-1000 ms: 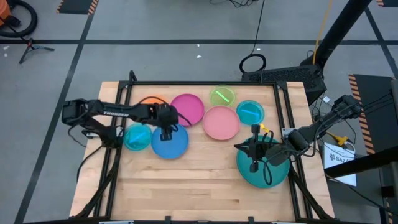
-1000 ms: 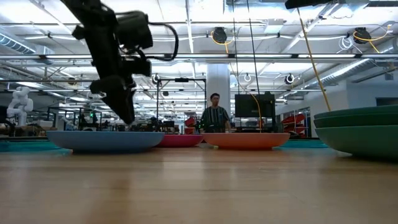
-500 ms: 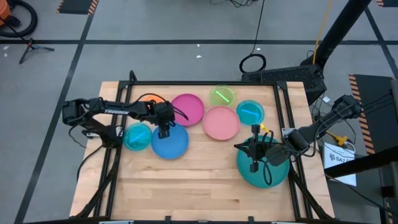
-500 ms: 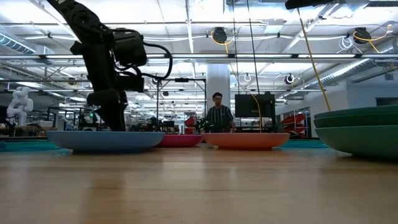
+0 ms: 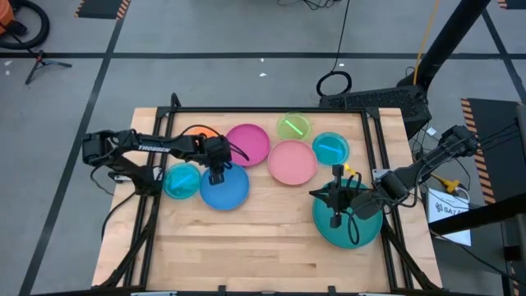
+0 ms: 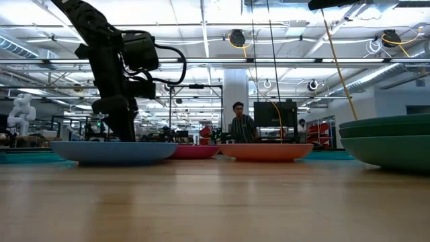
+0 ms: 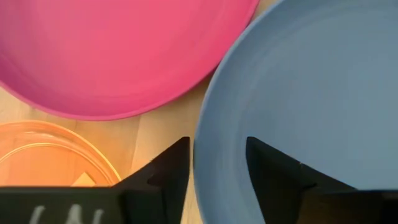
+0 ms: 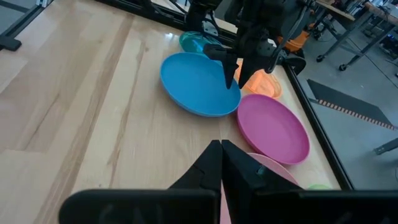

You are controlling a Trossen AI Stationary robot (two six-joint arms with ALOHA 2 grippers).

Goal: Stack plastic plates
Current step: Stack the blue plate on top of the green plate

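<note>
Straddling the rim of the blue plate (image 5: pixel 224 187), the left gripper (image 7: pixel 216 163) is standing with its dark, wedge-shaped jaws released, one finger (image 7: pixel 165 168) outside the rim over bare wood and the other inside over the plate's smooth, shallow bowl. Just beyond the jaws the magenta plate (image 7: pixel 118 50) is lying, glossy and round, its edge close to the blue one; beside the outer finger the translucent orange plate (image 7: pixel 43 152) is showing ringed ridges. Seen from above, this gripper (image 5: pixel 217 171) is sitting at the blue plate's far edge, with the small light-blue plate (image 5: pixel 182 181) lying beside the blue plate, edge to edge with it.

The right gripper (image 5: pixel 335 200) is hanging over the teal stack (image 5: pixel 347 222) near the bench's (image 5: pixel 263 247) right edge, its jaws clenched together into a single dark point (image 8: pixel 221 163). Ahead of those jaws the pale, straight-grained wooden planks are running out toward the blue and magenta plates. The teal stack is showing two rims from table height (image 6: pixel 393 141), a darker green one nested on a teal one.

Between the two grippers the pink plate (image 5: pixel 292 162), the small lime plate (image 5: pixel 293 127) and another small light-blue plate (image 5: pixel 330 149) are lying flat and separate on the bench. A person (image 6: pixel 242 124) is standing in the room behind.
</note>
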